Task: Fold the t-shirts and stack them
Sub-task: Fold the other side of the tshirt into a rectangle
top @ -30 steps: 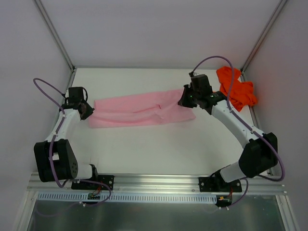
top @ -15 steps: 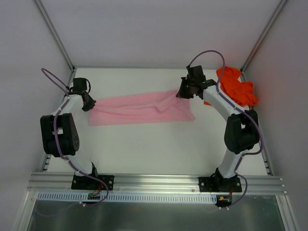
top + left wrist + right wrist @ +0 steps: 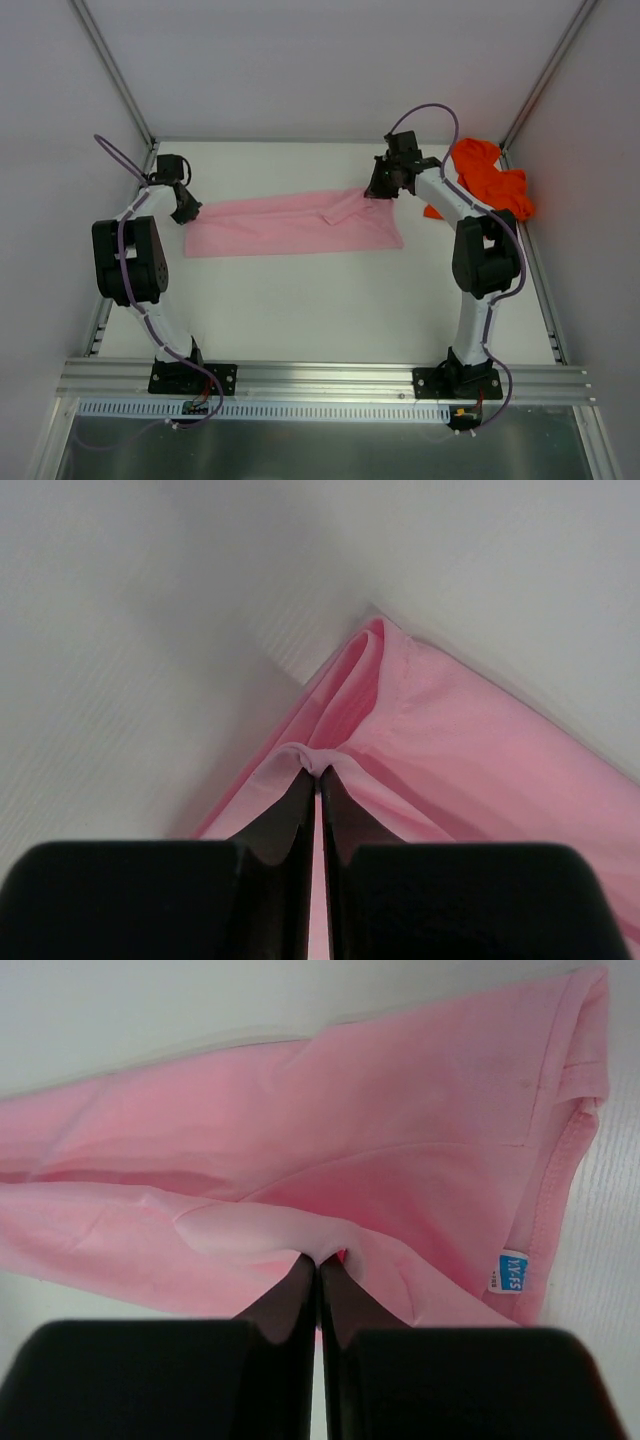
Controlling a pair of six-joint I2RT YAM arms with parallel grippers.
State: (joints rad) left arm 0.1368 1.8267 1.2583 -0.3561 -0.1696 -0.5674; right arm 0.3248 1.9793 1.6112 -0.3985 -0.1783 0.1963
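Note:
The pink t-shirt [image 3: 290, 227] lies stretched in a long band across the back of the table. At its left end my left gripper [image 3: 186, 212] is shut on a pinch of the cloth [image 3: 318, 760]. My right gripper [image 3: 383, 190] is shut on a fold in from the shirt's right edge [image 3: 322, 1252], where a blue label [image 3: 513, 1271] shows by the hem. The orange-red t-shirt [image 3: 490, 180] sits crumpled in the back right corner, just right of the right arm.
White walls with metal corner posts [image 3: 115, 70] close in the table at the back and sides. The left arm runs along the left wall. An aluminium rail [image 3: 320, 375] crosses the near edge by the arm bases.
Both grippers have carried the shirt's ends toward the back of the table. The pink band now lies flatter and straighter.

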